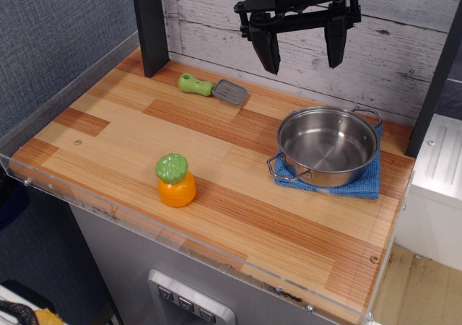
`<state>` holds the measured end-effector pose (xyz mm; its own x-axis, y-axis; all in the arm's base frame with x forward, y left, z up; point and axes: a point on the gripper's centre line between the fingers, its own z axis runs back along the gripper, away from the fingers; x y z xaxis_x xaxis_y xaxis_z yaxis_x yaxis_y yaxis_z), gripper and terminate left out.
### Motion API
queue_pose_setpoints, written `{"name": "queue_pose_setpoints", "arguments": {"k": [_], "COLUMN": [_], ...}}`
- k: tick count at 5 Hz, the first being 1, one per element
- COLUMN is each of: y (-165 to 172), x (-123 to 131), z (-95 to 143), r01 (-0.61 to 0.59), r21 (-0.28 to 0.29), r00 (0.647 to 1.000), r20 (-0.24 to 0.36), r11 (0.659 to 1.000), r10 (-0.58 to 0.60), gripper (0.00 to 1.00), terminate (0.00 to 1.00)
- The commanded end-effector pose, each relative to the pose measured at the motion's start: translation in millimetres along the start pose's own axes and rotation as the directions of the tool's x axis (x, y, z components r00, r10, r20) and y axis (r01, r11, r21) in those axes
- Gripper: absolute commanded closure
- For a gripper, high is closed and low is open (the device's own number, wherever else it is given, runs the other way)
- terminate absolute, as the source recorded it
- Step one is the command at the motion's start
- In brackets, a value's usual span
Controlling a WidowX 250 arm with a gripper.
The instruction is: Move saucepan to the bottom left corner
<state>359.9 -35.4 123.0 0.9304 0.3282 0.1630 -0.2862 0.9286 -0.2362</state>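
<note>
One robot gripper (302,45) hangs in the air above the back of the table, its two dark fingers (267,47) spread wide apart and holding nothing. Below and slightly to the right of it sits the saucepan (328,146), a shallow, shiny steel pot resting on a blue cloth (364,185) near the table's right end, well apart from the bottom left corner (29,159) where it is meant to go. Between the two lie an orange toy with a green top (175,180), standing upright near the front edge, and a green-handled spatula (213,89) lying close to the back wall. The pot looks rigid and fairly light, but its polished wall is probably slippery, so the thin rim or one of the two wire loop handles (280,170) seems the surest place to pinch. A grip on one side may let it tilt. The cloth underneath could drag along, and the toy stands near the likely path across the striped wooden tabletop (130,123).
</note>
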Motion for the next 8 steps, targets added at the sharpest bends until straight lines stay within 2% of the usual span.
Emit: {"name": "queue_pose_setpoints", "arguments": {"k": [1,3,4,5,8], "y": [0,14,15,16,25], "x": [0,-9,-11,-14,-17], "z": [0,-17,-22,-32,-70], "r01": [0.0,0.053,0.07,0.067,0.063], "r21": [0.0,0.058,0.058,0.058,0.04], "r00": [1.0,0.998,0.997,0.998,0.997], "r20": [0.0,-0.022,-0.026,0.017,-0.036], "r11": [1.0,0.997,0.996,0.996,0.997], "r10": [0.0,-0.052,-0.068,-0.068,-0.061], "gripper": [0.0,0.0,0.0,0.0,0.0], "terminate": [0.0,0.0,0.0,0.0,0.0]}}
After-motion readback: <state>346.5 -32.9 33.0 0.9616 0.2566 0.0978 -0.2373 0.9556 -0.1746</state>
